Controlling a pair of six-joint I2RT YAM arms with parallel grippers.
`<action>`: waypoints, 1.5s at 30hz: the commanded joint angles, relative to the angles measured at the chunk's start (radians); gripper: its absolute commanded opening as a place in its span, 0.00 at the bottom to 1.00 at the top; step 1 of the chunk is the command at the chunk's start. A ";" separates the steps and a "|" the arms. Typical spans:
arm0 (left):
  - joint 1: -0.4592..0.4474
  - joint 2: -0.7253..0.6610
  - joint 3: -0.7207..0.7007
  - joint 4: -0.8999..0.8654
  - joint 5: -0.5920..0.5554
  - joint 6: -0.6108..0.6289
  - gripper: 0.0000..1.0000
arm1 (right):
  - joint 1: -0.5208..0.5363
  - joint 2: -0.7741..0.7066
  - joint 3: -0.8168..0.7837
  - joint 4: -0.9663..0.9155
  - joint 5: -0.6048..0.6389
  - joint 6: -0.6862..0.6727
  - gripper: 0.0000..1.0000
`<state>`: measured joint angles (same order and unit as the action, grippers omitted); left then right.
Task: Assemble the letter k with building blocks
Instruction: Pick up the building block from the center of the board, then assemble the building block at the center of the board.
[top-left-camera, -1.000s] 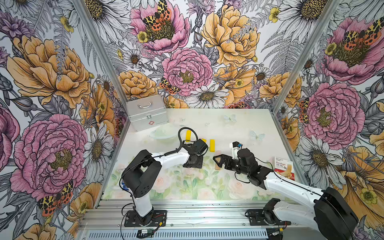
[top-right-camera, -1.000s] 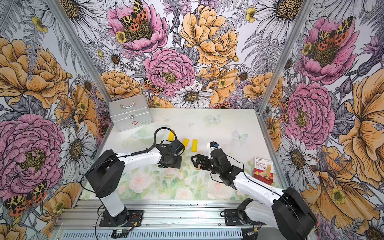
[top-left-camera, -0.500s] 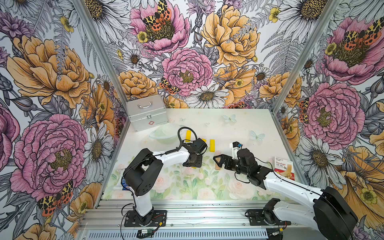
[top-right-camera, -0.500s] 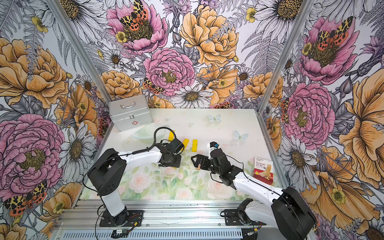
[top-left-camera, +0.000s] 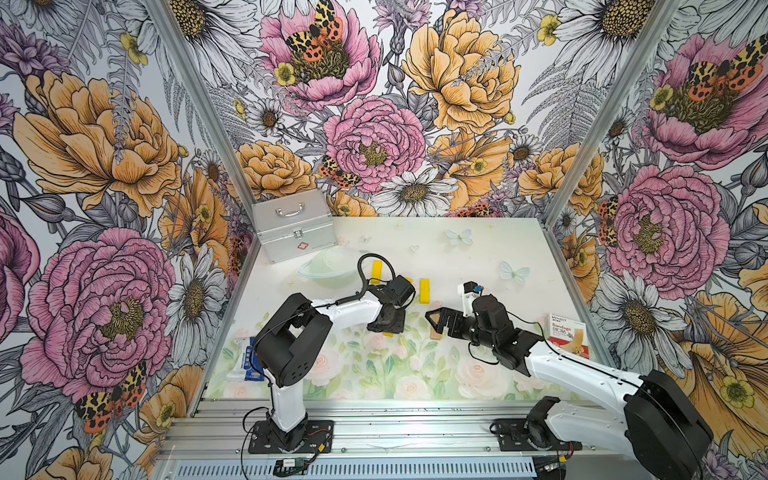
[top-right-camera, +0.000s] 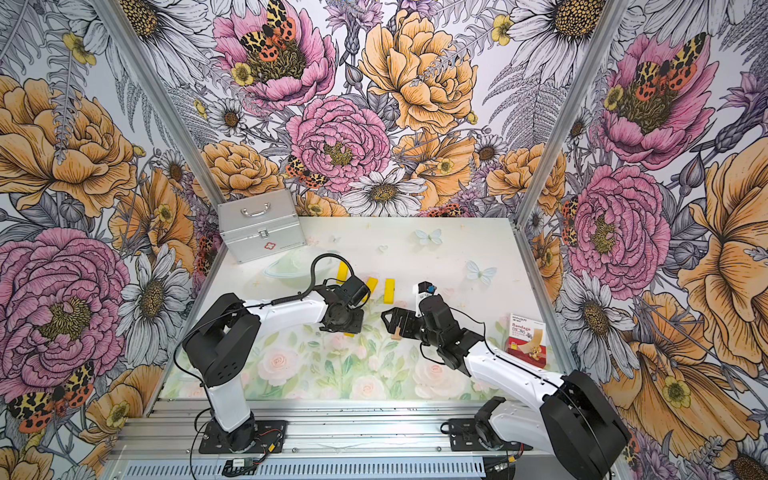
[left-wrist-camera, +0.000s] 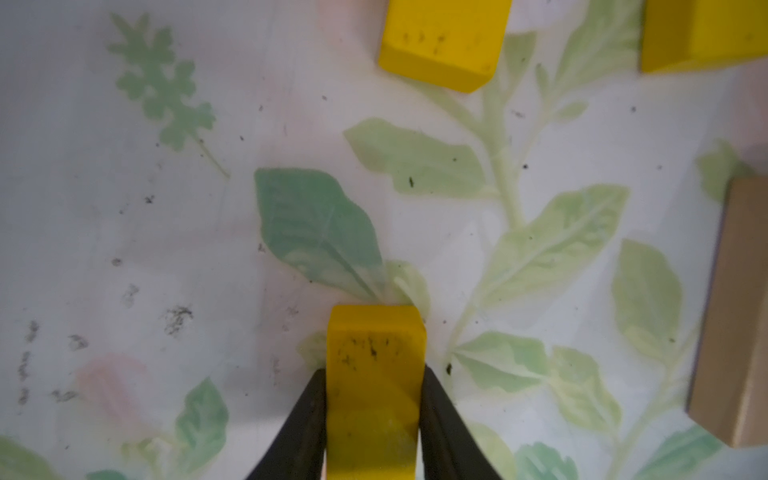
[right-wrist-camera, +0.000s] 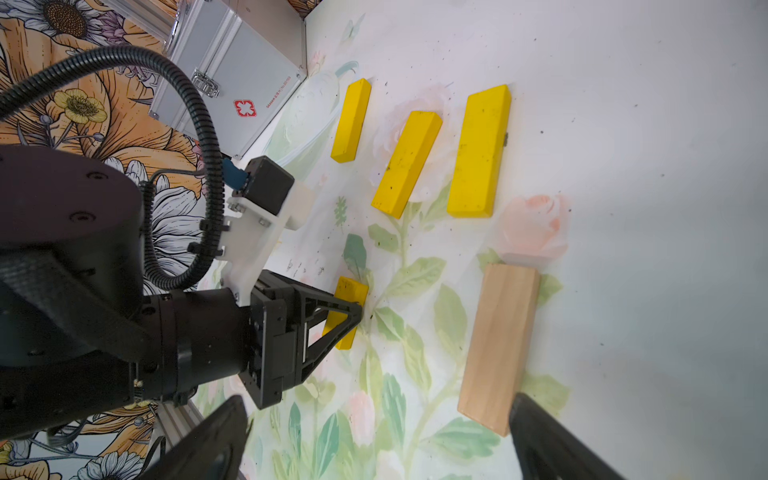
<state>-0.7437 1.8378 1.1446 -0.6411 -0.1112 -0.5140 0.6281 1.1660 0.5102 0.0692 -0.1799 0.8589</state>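
**A:** Left hand (left-wrist-camera: 374, 374), state?

**B:** Pinching the short yellow block (left-wrist-camera: 376, 353), one finger against each long side, close to one end. The block lies flat on the bench (top-left-camera: 478, 257).

**A:** Right hand (right-wrist-camera: 378, 399)?

**B:** Spread wide, holding nothing. One fingertip sits just beside the end of the tan wooden block (right-wrist-camera: 498, 349); contact cannot be confirmed.

**A:** Other blocks?

**B:** Three longer yellow blocks (right-wrist-camera: 478, 153) lie side by side, apart from one another, beyond the short one.

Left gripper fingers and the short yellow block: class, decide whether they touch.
Touching. The left wrist view shows both fingers flush against the short yellow block, one each side.
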 joint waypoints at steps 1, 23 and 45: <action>0.024 0.003 0.014 0.000 0.003 0.015 0.32 | 0.004 0.016 0.042 -0.003 0.014 -0.025 0.99; 0.248 0.010 0.122 -0.054 0.063 0.126 0.20 | 0.003 0.152 0.165 0.015 -0.023 -0.072 0.99; 0.259 0.143 0.251 -0.061 0.042 0.152 0.19 | -0.011 0.177 0.185 0.020 -0.034 -0.086 0.99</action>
<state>-0.4931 1.9686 1.3762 -0.6941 -0.0662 -0.3847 0.6258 1.3437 0.6731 0.0654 -0.2115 0.7914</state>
